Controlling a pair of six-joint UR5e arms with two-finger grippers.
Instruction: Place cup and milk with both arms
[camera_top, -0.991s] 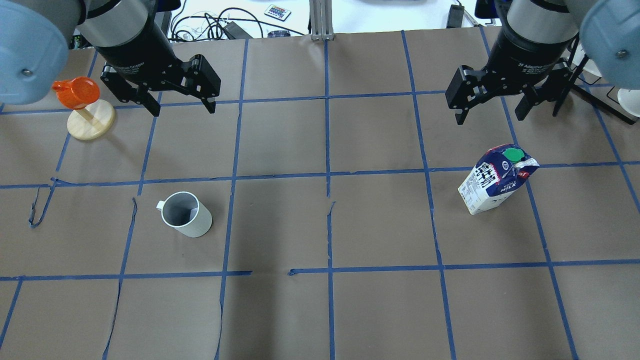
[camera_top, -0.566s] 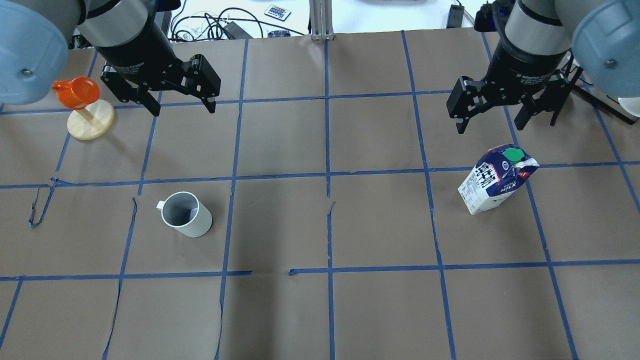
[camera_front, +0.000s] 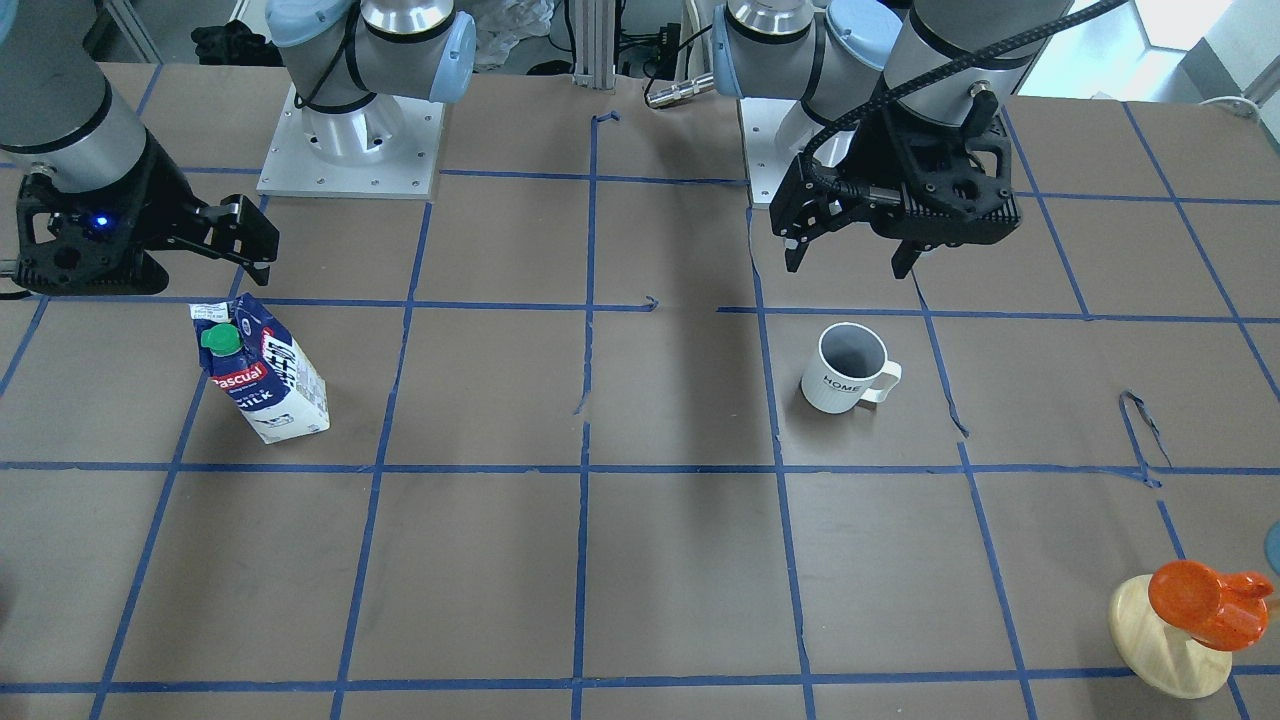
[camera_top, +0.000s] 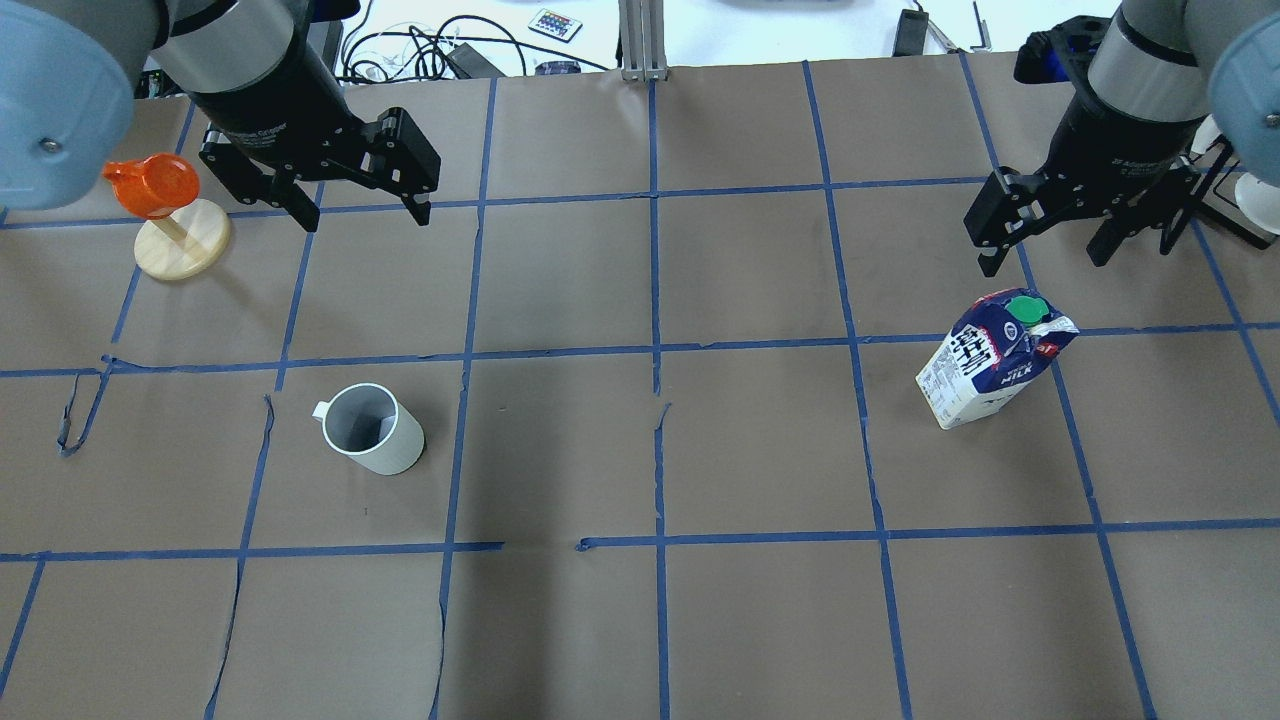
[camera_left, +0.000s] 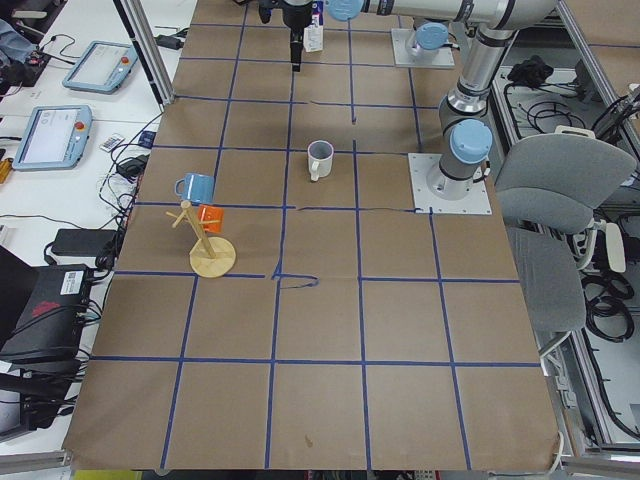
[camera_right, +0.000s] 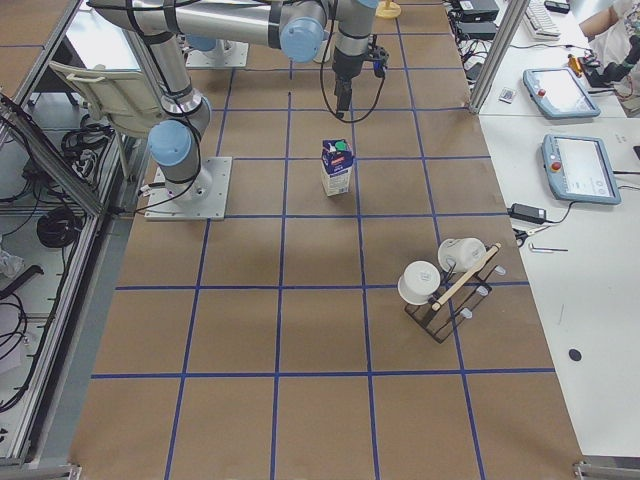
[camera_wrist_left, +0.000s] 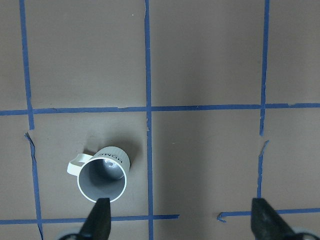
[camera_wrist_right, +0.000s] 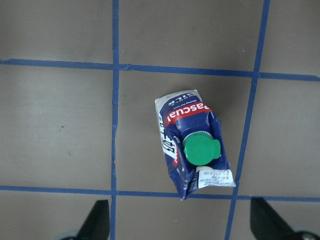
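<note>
The cup (camera_top: 372, 428), a white mug with a grey inside, stands upright left of the table's middle; it also shows in the front view (camera_front: 845, 368) and the left wrist view (camera_wrist_left: 102, 175). My left gripper (camera_top: 367, 215) is open and empty, hovering above the table beyond the cup (camera_front: 845, 265). The milk (camera_top: 990, 360), a blue and white carton with a green cap, stands upright on the right (camera_front: 262, 368) (camera_wrist_right: 192, 145). My right gripper (camera_top: 1045, 262) is open and empty, hovering just beyond the carton.
An orange mug hangs on a wooden mug stand (camera_top: 180, 240) at the far left, close to my left gripper. A rack with white cups (camera_right: 450, 280) stands on the table at the far right. Cables (camera_top: 430, 50) lie beyond the far edge.
My right gripper has moved to the right and a little nearer the carton, still open. The left arm, cup and milk have not moved.
</note>
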